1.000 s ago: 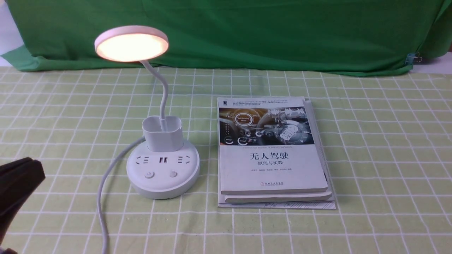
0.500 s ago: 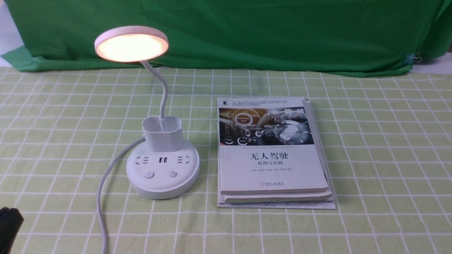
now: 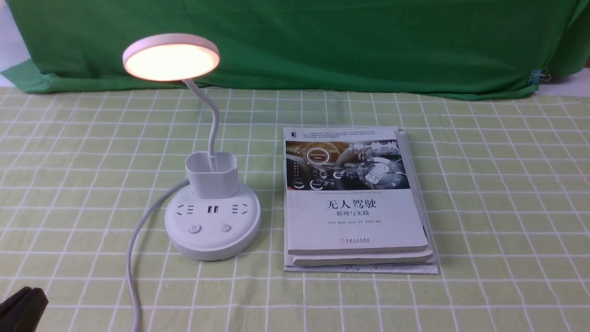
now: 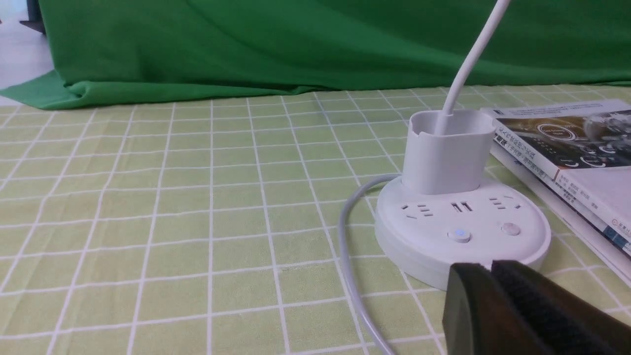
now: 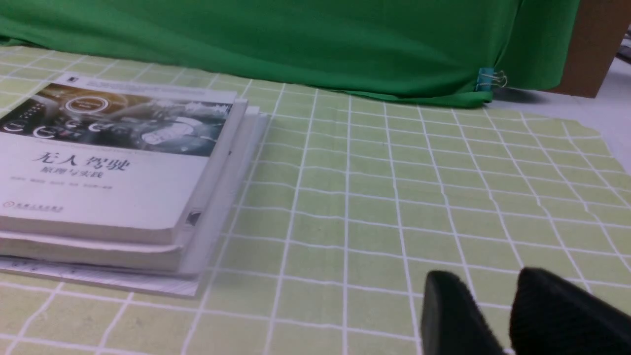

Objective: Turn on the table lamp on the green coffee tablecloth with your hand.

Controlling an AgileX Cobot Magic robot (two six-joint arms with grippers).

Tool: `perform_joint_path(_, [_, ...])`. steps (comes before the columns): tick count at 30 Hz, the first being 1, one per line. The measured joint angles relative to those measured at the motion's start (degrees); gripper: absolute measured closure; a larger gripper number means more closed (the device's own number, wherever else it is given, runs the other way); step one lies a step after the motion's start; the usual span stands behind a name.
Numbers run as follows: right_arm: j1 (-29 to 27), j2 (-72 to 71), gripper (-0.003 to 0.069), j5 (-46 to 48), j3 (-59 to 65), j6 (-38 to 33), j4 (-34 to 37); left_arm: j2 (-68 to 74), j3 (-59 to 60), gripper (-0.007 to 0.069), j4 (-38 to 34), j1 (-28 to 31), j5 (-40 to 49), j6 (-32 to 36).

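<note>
Front view: top book (image 3: 352, 193) cover reads "无人驾驶", lamp (image 3: 209, 184) lit.

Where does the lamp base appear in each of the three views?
Front view: lamp base left of centre, beside the books.
Left wrist view: base at the right, behind the left gripper.
Right wrist view: not in it.
Shared landmark: the books.

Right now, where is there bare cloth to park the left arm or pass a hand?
Free: the tablecloth right of the books, and the stretch between the lamp cord and the left edge, where the left gripper sits. Crowded: the narrow strip between the lamp base and the books.
</note>
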Motion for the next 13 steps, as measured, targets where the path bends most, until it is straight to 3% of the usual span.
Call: perform_joint_path(13, [0.00, 0.00, 0.0414, 0.00, 0.00, 0.00, 0.00, 0.00, 0.00, 0.0606, 0.94, 0.00, 0.00, 1.02])
